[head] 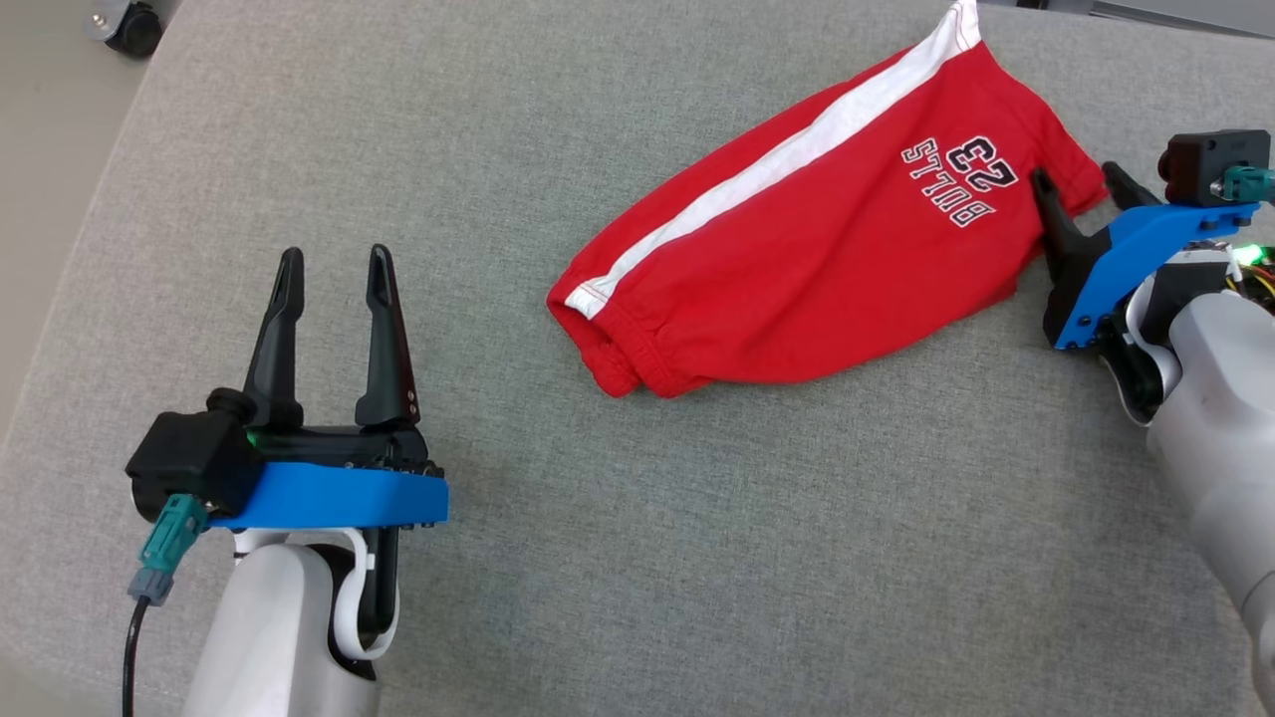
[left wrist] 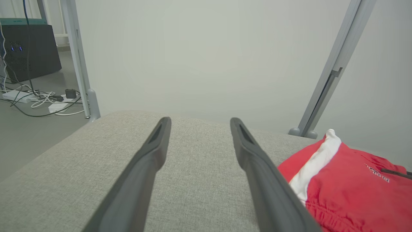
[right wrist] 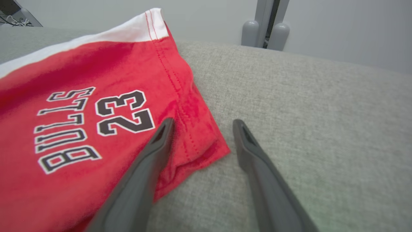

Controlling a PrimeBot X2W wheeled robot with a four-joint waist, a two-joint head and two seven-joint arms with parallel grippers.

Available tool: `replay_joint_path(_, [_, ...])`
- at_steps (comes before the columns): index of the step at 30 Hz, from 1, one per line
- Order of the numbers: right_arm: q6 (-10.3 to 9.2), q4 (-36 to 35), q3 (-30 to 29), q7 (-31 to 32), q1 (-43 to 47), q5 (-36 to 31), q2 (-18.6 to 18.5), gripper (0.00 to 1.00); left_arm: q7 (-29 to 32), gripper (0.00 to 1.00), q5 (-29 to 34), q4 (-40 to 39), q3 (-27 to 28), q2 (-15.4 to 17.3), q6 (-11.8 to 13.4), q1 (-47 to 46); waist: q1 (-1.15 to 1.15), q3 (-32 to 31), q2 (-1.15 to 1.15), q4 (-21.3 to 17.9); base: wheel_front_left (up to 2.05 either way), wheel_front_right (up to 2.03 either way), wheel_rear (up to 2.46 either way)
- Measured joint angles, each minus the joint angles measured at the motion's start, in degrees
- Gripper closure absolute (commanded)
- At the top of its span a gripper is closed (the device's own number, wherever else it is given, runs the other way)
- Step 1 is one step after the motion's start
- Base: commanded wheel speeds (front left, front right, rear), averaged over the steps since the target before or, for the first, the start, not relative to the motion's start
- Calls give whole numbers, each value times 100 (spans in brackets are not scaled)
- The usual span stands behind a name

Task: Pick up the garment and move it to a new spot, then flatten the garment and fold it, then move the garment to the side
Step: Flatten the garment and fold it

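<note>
At far left, beyond the edge of the grey fabric-covered surface (head: 697, 558), a dark caster wheel (head: 127, 26) sits on the floor. The left gripper (head: 335, 252) rests at the lower left over bare surface, its jaws released and spread wide with nothing between them, pointing away from the robot and well apart from the garment. Right of centre lies the garment (head: 797, 269), a pair of red shorts with a white side stripe and "BULLS 23" printed in dark, white-edged letters near one leg hem. It stretches diagonally, the gathered waistband toward the middle of the surface and the leg opening toward the far right, flat on the whole but softly rumpled in places. At the right edge, the right gripper (head: 1078, 174) stands at the near corner of the shorts' hem, jaws likewise released. One jaw reaches over the red cloth just beside the number, the other over bare surface past the corner. Whether that jaw actually touches the cloth is hard to tell from these angles; nothing is grasped.
</note>
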Motion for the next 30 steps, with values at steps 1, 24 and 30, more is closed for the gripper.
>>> replay_joint_path(1, [0,-5,4,11,-3,43,13,100,0,0,-26,-9,-1,0,2,1,0,9,0,-3,0,0,0])
replay_joint_path(24, [0,-1655,-33,-516,1567,1475,111,100,0,0,168,-24,310,-8,66,390,0,-580,0,-955,0,0,0])
replay_joint_path(30, [0,-2494,-755,-533,2653,1608,-120,100,0,0,222,-16,387,-9,57,589,0,-841,0,-1208,0,0,0])
